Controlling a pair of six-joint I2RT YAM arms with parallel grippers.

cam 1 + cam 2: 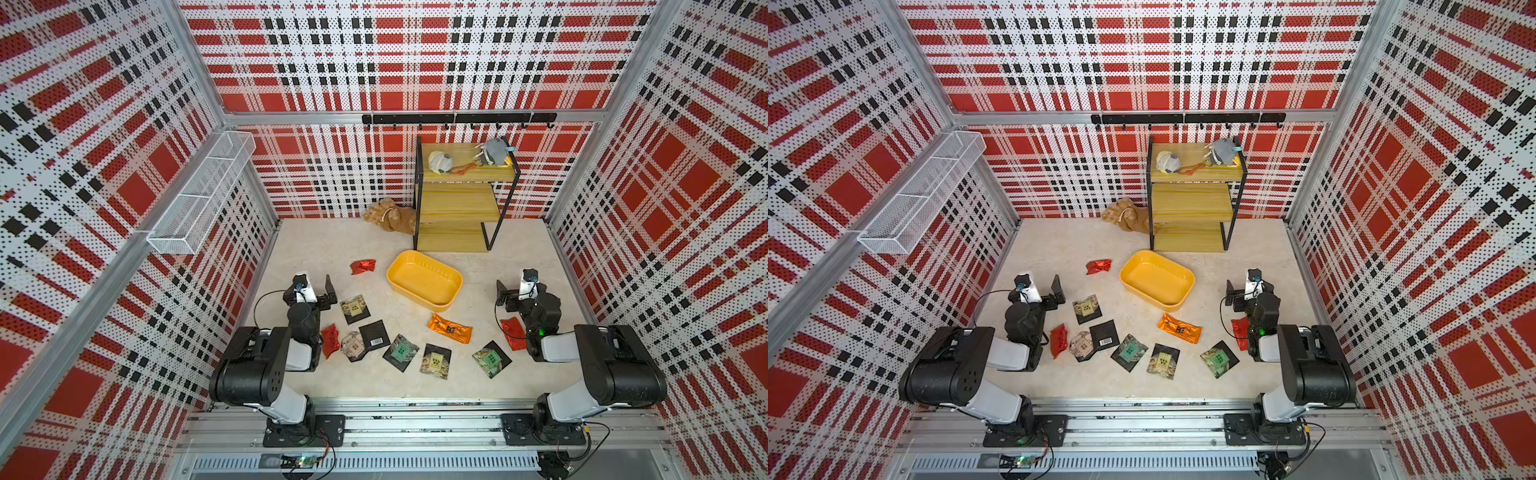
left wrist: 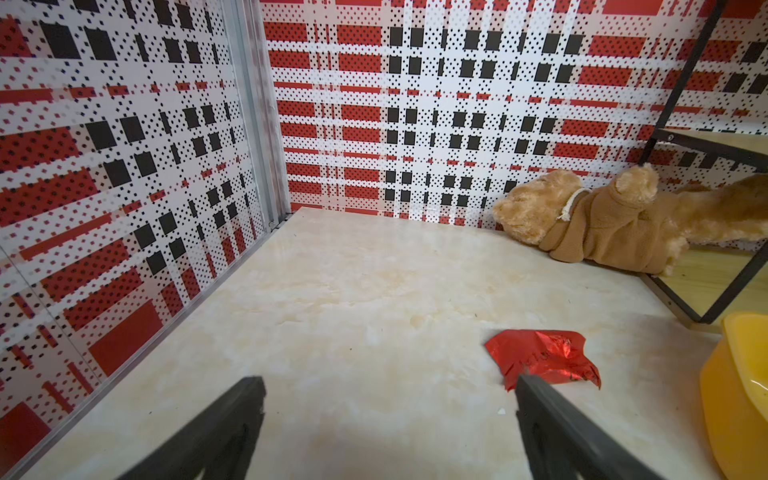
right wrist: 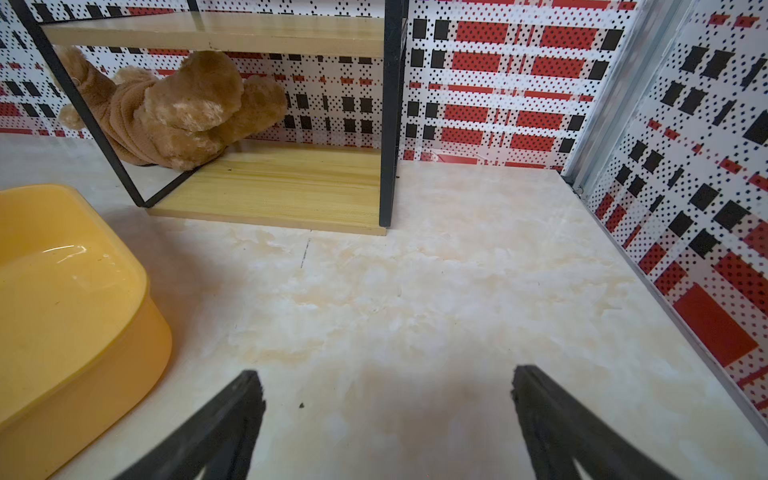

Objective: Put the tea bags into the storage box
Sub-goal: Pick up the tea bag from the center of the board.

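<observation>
The empty yellow storage box (image 1: 424, 286) (image 1: 1156, 280) sits mid-table. Tea bags lie loose on the table in front of it: an orange foil one (image 1: 450, 328), several black squares (image 1: 401, 352), and a red one (image 1: 330, 340) beside my left arm. Another red one (image 1: 512, 332) is partly under my right arm. A crumpled red sachet (image 1: 363, 266) (image 2: 540, 357) lies left of the box, just past my left gripper's (image 1: 313, 282) (image 2: 388, 386) fingertip. That gripper is open and empty. My right gripper (image 1: 517, 284) (image 3: 384, 382) is open over bare table, right of the box (image 3: 62, 291).
A wooden stepped shelf (image 1: 457, 208) stands at the back, with a brown plush toy (image 1: 390, 216) lying against its left side. A white wire mesh basket (image 1: 199, 195) hangs on the left wall. Patterned walls close in three sides.
</observation>
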